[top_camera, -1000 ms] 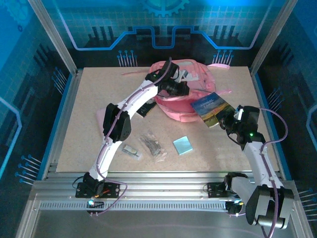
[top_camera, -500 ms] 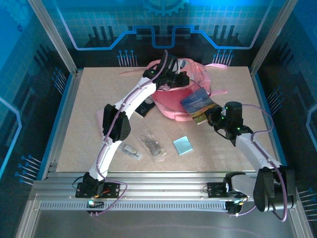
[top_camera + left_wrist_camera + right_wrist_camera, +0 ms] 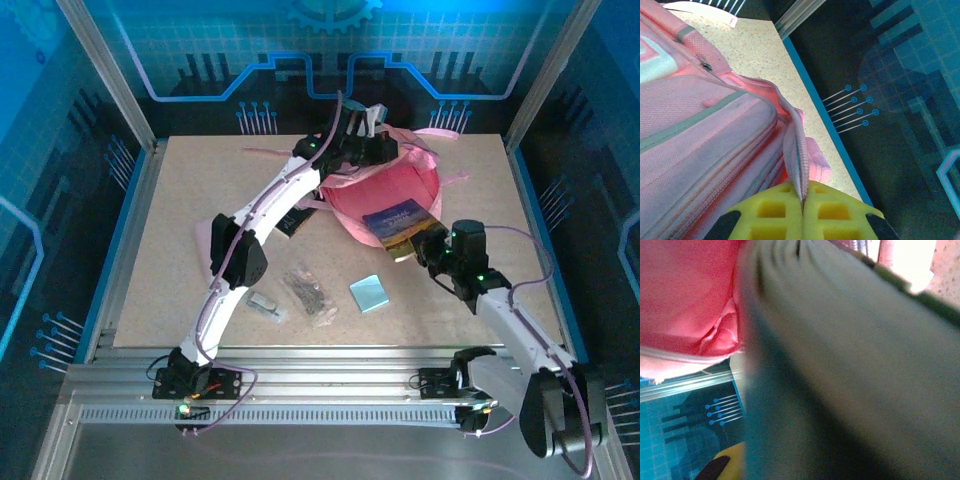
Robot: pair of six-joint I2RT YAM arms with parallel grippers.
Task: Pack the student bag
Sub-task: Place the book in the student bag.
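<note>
Left hand: yellow pads pressed together on a thin strip of zip edge of the student bag, holding that edge up at the bag's far side.

Student bag sits at the far middle of the bench. Its mouth gapes toward the near side and the darker pink lining shows.

Right hand: pinching a book by its near right corner. The book is tilted, blue-and-yellow cover up, with its far end at the bag's mouth. Cannot tell whether it touches the lining. From the right wrist the book is a grey-green blur close to the lens, pink fabric behind it.

Near middle of the bench, well apart from the bag:
- pale blue square pad
- clear packet with dark bits inside, left of the pad
- small wrapped item, further left
</note>
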